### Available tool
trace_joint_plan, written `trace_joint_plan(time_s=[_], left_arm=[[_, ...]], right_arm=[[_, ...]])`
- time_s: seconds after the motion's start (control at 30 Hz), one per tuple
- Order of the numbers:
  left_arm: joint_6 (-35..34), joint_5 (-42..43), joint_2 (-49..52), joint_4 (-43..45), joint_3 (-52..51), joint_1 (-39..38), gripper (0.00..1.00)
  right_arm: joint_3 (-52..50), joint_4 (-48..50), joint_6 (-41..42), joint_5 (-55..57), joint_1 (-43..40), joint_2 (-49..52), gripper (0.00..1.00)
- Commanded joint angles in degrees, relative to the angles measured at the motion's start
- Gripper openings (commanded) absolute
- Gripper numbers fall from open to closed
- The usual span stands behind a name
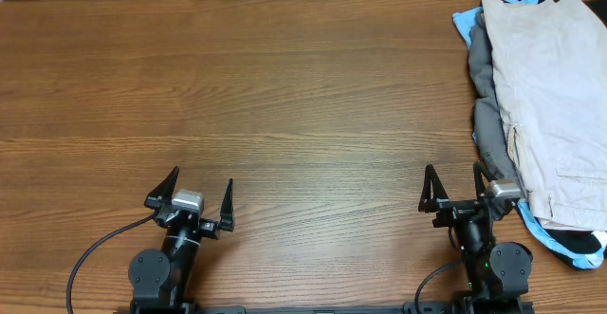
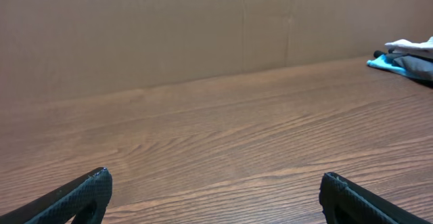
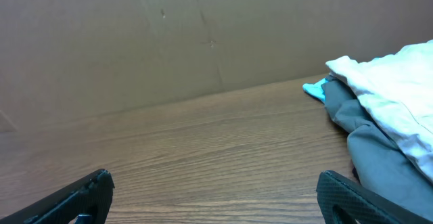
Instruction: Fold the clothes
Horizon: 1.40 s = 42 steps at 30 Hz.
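The clothes lie in a pile at the table's right edge. Light beige shorts lie on top, over a grey garment, a light-blue piece and a black piece. In the right wrist view the beige shorts and grey garment lie to the right. In the left wrist view the pile is small at the far right. My left gripper is open and empty near the front edge, and so shows in its wrist view. My right gripper is open and empty, just left of the pile, and its wrist view shows the same.
The wooden table stretches left of the pile. A brown cardboard wall stands along the table's far edge.
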Motion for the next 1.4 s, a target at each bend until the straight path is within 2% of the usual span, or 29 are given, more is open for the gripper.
trace_joint_plan(time_s=[0.0, 0.7, 1.07, 1.2, 1.23, 1.27, 1.37], left_arm=[[0.55, 0.11, 0.15, 0.07, -0.20, 0.31, 1.00], [0.55, 0.11, 0.15, 0.07, -0.22, 0.31, 1.00], [1.99, -3.39, 0.15, 0.94, -0.22, 0.31, 1.00], [1.92, 1.44, 0.15, 0.11, -0.20, 0.28, 1.00], [1.33, 2.47, 0.15, 0.11, -0.20, 0.28, 1.00], [-2.32, 3.82, 0.15, 0.57, -0.20, 0.31, 1.00], [-3.15, 3.58, 0.15, 0.74, -0.20, 0.31, 1.00]], right_arm=[[-0.59, 0.17, -0.15, 0.55, -0.17, -0.20, 1.00], [-0.59, 0.17, -0.15, 1.14, -0.17, -0.20, 1.00], [-0.59, 0.17, -0.15, 1.14, -0.17, -0.20, 1.00], [-0.59, 0.20, -0.13, 0.94, -0.17, -0.20, 1.00], [-0.59, 0.20, -0.13, 0.92, -0.17, -0.20, 1.00], [-0.59, 0.20, 0.33, 0.48, -0.17, -0.20, 1.00], [-0.57, 0.83, 0.33, -2.58, -0.17, -0.20, 1.00]])
